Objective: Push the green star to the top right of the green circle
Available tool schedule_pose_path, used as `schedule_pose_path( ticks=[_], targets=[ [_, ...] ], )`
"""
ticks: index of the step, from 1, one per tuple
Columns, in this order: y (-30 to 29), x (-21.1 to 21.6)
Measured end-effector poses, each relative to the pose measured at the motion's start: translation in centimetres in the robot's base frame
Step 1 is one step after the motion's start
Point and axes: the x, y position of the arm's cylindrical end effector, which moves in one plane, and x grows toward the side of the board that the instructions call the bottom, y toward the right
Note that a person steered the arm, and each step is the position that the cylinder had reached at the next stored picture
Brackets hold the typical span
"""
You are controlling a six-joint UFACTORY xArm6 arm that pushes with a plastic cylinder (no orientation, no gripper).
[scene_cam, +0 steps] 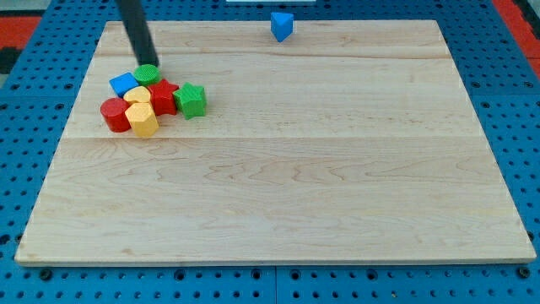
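The green star (191, 100) lies at the right end of a cluster of blocks in the upper left of the wooden board (278, 194). The green circle (147, 74) sits at the top of that cluster, up and to the left of the star. My tip (151, 62) stands at the circle's upper edge, touching or nearly touching it. The rod slants up to the view's top. The star is apart from my tip, with a red block between it and the circle.
The cluster also holds a blue block (124, 84), a red star (163, 96), a red cylinder (115, 115), a yellow block (137, 95) and a yellow hexagonal block (143, 120). A blue triangle block (282, 25) stands alone at the board's top edge.
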Motion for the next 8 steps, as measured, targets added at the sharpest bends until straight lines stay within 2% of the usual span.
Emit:
schedule_pose_path(
  ticks=[2, 4, 5, 6, 8],
  targets=[
    [2.6, 3.6],
    [1.7, -0.4],
    [-1.0, -0.6],
    [-1.3, -0.1],
    [-1.1, 3.8]
  ],
)
